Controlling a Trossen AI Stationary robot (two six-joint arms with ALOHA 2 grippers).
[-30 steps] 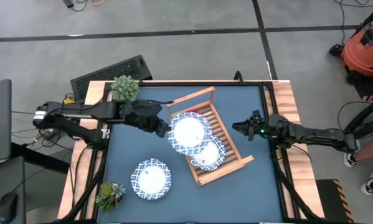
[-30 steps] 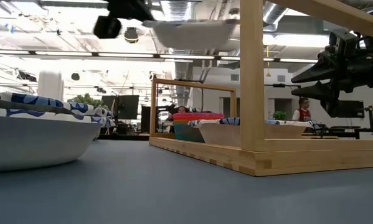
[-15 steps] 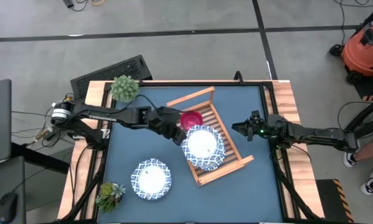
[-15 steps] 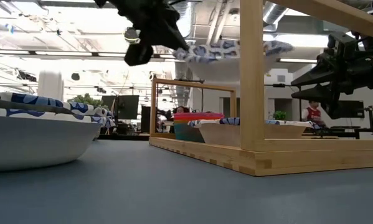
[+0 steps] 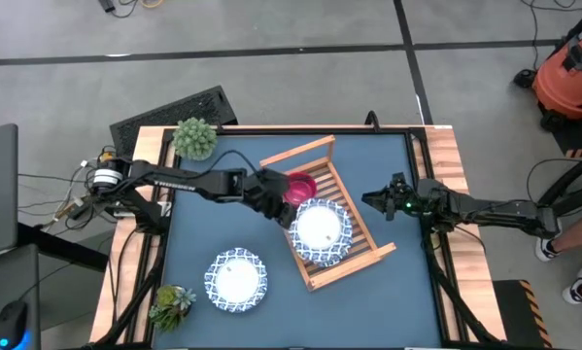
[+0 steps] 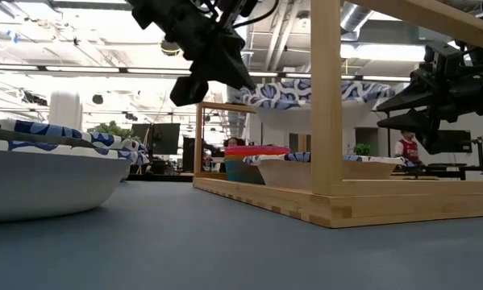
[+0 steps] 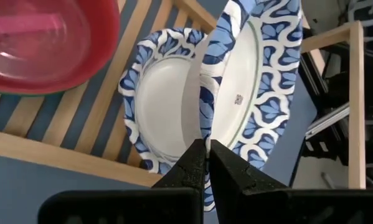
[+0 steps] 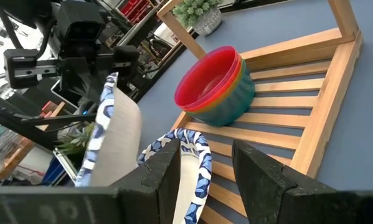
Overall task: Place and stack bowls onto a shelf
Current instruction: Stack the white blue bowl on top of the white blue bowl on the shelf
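Observation:
My left gripper (image 5: pixel 279 206) reaches over the wooden shelf (image 5: pixel 359 262) and is shut on a white dish with a blue-patterned rim (image 5: pixel 322 231). The dish hangs just above a second dish of the same kind (image 7: pixel 161 106) that lies on the shelf's slats. A stack of small bowls with the red one on top (image 5: pixel 298 187) stands on the slats at the shelf's far end. A third patterned dish (image 5: pixel 237 277) rests on the table near the front left. My right gripper (image 5: pixel 370 201) waits open at the shelf's right side. My left gripper pinches the held dish's rim (image 7: pixel 210 121) between its two fingers, on the side facing the table's left. The fingers come from the left, slanting downward. The dish is lifted clear, tilted, over the dish on the shelf.
A potted plant (image 5: pixel 193 136) stands at the table's far left corner and another (image 5: pixel 172 303) at the near left corner. The shelf's raised end rail (image 6: pixel 326 97) stands close to the held dish. Bare blue tabletop (image 5: pixel 397 292) lies right of the shelf.
My left gripper has moved down and toward the table's right and near edge, staying shut on the dish. The dish has gone from above the shelf's far part to just over the dish on the slats. The red bowl stack has come into sight.

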